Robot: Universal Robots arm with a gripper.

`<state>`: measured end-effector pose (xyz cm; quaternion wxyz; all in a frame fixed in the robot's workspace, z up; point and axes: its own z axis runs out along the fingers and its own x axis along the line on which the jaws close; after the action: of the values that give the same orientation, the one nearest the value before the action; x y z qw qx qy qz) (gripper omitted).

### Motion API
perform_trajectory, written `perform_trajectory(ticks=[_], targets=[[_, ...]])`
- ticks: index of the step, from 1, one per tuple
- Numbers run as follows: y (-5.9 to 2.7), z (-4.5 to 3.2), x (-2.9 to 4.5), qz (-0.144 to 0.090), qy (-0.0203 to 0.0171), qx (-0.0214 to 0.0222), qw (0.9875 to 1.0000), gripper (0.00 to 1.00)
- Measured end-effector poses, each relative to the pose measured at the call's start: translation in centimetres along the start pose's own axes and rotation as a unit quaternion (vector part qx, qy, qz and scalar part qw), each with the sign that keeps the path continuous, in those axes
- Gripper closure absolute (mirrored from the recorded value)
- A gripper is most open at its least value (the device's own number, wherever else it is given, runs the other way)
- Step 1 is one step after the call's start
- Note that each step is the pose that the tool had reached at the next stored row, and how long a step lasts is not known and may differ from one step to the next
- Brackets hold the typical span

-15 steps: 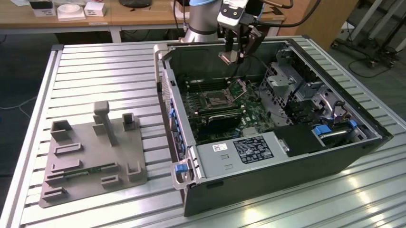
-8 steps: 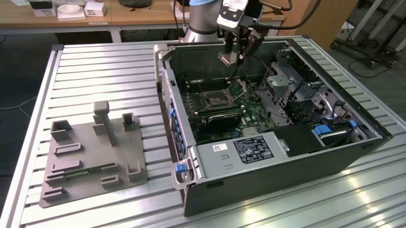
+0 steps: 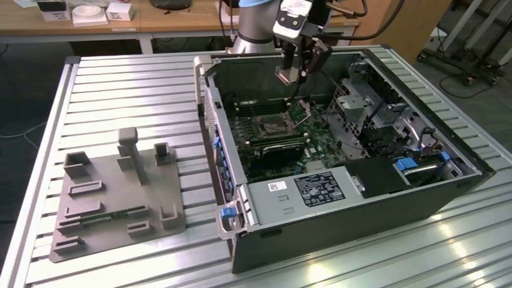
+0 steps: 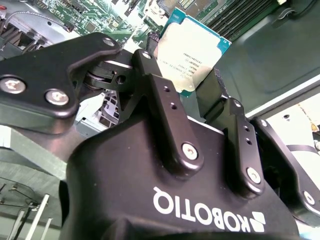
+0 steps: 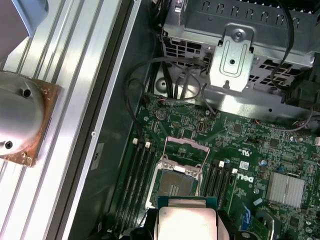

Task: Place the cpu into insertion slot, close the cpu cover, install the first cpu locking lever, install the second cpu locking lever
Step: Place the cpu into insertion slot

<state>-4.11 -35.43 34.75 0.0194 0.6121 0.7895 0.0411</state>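
Above the open computer case (image 3: 336, 231) on the bench (image 3: 128, 90), my claw (image 3: 297, 75) is clamped on the cpu (image 4: 193, 49).
I hold the cpu by its edges, metal top bare between my fingers (image 4: 165, 100), well above the insertion slot (image 5: 175, 183); the slot lies uncovered, its cpu cover (image 5: 186, 142) tilted up and standing open at its edge.

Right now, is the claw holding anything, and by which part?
Yes. The claw is shut on the cpu, pinching it by two opposite side edges, with the silvery metal top left uncovered.
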Motion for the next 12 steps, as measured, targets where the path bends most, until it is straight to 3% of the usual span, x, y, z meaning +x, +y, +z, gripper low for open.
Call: perform_trajectory(ticks=[12], targets=[[-0.03, 0.31, -0.01, 0.0, 0.0, 0.0, 1.0, 0.46]])
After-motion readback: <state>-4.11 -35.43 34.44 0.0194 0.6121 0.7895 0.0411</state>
